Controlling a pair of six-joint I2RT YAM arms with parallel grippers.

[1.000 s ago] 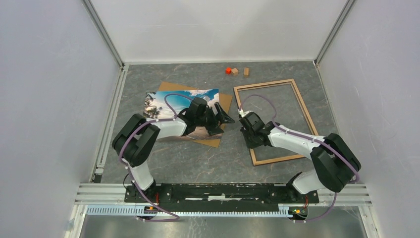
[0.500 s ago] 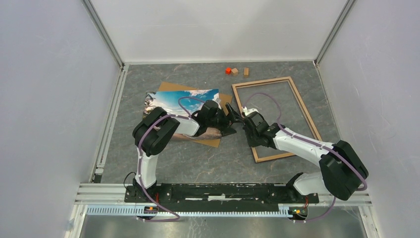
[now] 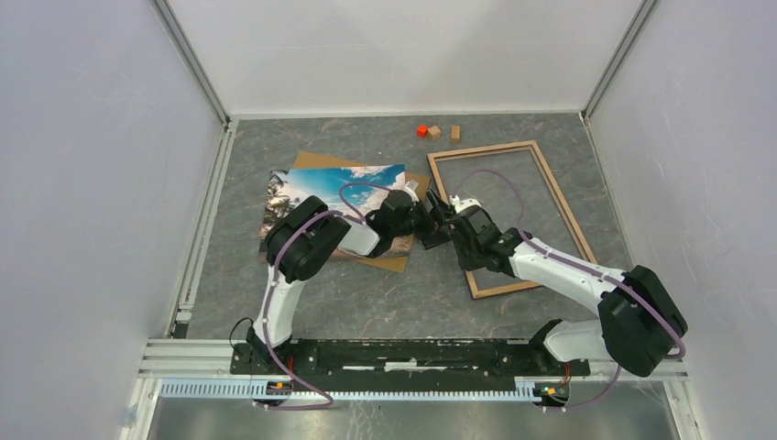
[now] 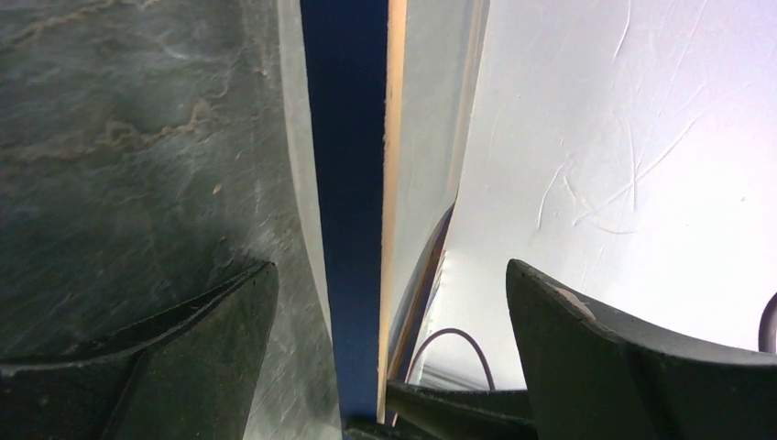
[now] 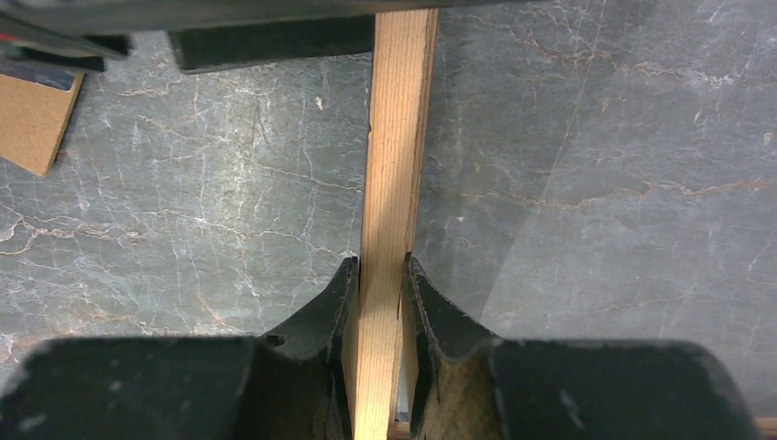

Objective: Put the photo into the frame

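The photo point(image 3: 321, 186), a beach print with blue sky, lies on the brown backing board point(image 3: 417, 186) at centre left. The light-wood frame point(image 3: 553, 190) lies to the right. My right gripper point(image 3: 456, 223) is shut on the frame's left rail point(image 5: 396, 165), fingertips point(image 5: 341, 284) pinching the wood. My left gripper point(image 3: 434, 220) is open at the same rail. In the left wrist view the rail's dark blue side point(image 4: 348, 183) stands between the spread fingers point(image 4: 197, 344), untouched, and my left gripper point(image 4: 389, 302) straddles it. The rail's left edge looks raised off the table.
A red block point(image 3: 422, 131) and two wooden blocks point(image 3: 444, 133) sit at the back wall. The backing board's corner point(image 5: 32, 119) shows left of the rail in the right wrist view. Grey enclosure walls stand at the back, left and right.
My left gripper has moved right, off the photo, and now straddles the frame's left rail. My right gripper stays shut on the rail and has risen slightly.
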